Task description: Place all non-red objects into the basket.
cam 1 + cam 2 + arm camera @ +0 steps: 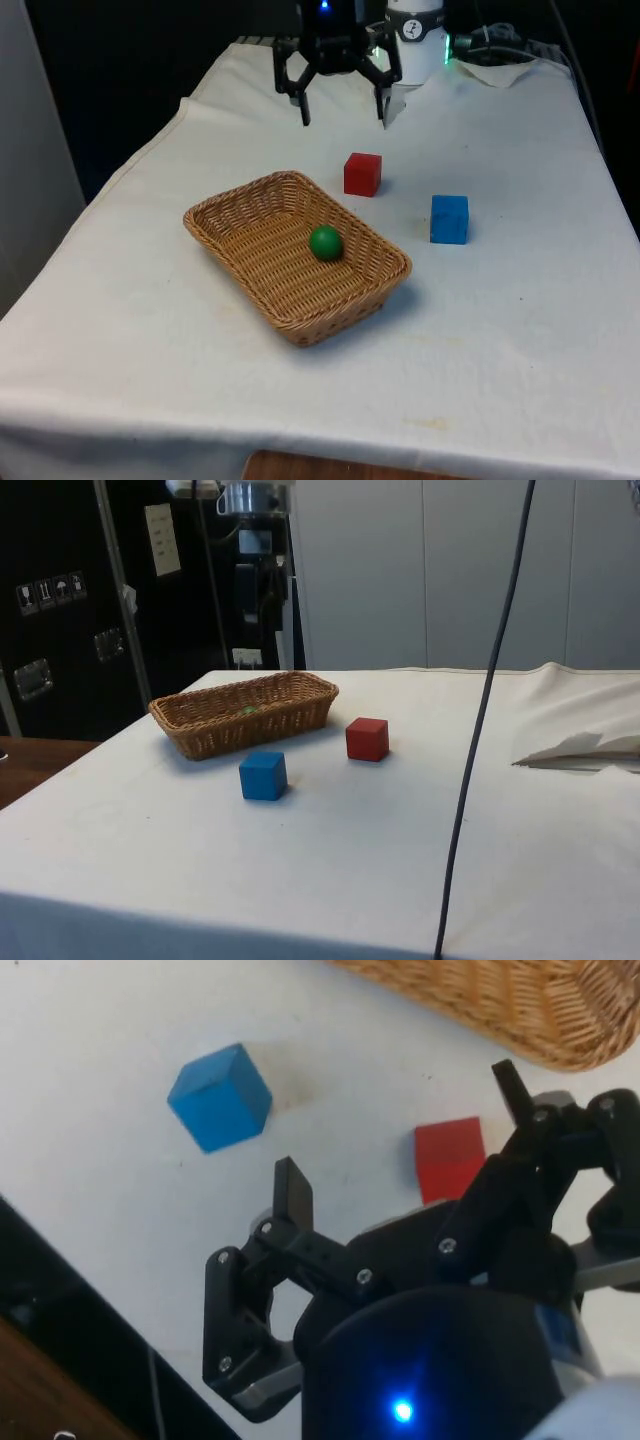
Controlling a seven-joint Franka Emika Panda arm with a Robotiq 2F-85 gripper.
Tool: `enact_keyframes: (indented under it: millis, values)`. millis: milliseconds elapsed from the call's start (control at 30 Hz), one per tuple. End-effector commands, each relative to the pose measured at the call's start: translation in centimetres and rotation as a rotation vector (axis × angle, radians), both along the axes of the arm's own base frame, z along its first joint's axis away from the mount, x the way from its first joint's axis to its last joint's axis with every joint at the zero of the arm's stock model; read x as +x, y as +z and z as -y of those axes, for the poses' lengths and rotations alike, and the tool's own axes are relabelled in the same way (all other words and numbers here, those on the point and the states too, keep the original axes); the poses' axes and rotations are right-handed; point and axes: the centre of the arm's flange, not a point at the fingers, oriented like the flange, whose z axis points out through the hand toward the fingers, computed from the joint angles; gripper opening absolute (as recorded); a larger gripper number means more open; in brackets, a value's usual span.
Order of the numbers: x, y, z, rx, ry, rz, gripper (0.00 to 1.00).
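Observation:
A green ball lies inside the wicker basket, near its middle. Beside the basket on the cloth stand a red cube and a blue cube, the blue one nearer the front view's right. From the side, the blue cube is closest to the camera, the red cube sits behind it, and the basket is past both. My gripper hangs open and empty, high above the middle of the table, near the red cube. The wrist view has the blue cube and red cube below my gripper.
The white cloth is rumpled into folds at the table's far right corner. A dark cable hangs down across the side view. Open cloth lies in front of the basket and cubes.

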Motion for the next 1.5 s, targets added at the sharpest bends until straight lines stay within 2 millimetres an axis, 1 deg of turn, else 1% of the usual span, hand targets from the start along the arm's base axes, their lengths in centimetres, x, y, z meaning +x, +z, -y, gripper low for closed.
enact_keyframes:
  millis: [0, 67, 100, 133, 167, 300, 333, 467, 600, 633, 733, 867, 900, 933, 1200, 1233, 1267, 1333, 1467]
  values:
    - [-0.3, 0.1, -0.7, -0.004, 0.001, -0.004, 1.0]
    - [-0.4, 0.0, -1.2, 0.001, 0.005, -0.006, 1.0]
    - [-0.5, 0.0, -1.8, 0.006, 0.01, -0.008, 1.0]
    - [-0.4, -0.1, -1.4, 0.014, 0.01, -0.006, 1.0]
    - [-0.5, 0.0, -2.1, 0.008, 0.012, -0.01, 1.0]
    - [-0.4, -0.1, -3.7, 0.012, 0.023, -0.012, 1.0]
    - [-0.3, -0.2, -3.5, 0.023, 0.027, -0.011, 1.0]
    - [-0.4, -0.2, -5.0, 0.015, 0.031, -0.014, 1.0]
    - [-0.7, -0.3, -6.9, 0.018, 0.044, -0.019, 1.0]
    - [-0.5, -0.4, -6.8, 0.028, 0.048, -0.024, 1.0]
    - [-0.9, -0.3, -7.9, 0.017, 0.052, -0.022, 1.0]
    - [-1.2, -0.7, -9.5, 0.011, 0.063, -0.029, 1.0]
    - [-1.1, -0.7, -9.1, 0.024, 0.066, -0.035, 1.0]
    - [-1.3, -0.8, -9.7, 0.008, 0.066, -0.031, 1.0]
    - [-2.0, -2.2, -12.3, -0.016, 0.087, -0.044, 1.0]
    - [-2.0, -2.3, -12.7, -0.019, 0.089, -0.045, 1.0]
    - [-2.0, -2.3, -12.4, -0.005, 0.091, -0.051, 1.0]
    - [-2.1, -2.5, -13.6, -0.029, 0.092, -0.044, 1.0]
    - [-2.1, -2.6, -14.6, -0.035, 0.093, -0.043, 1.0]
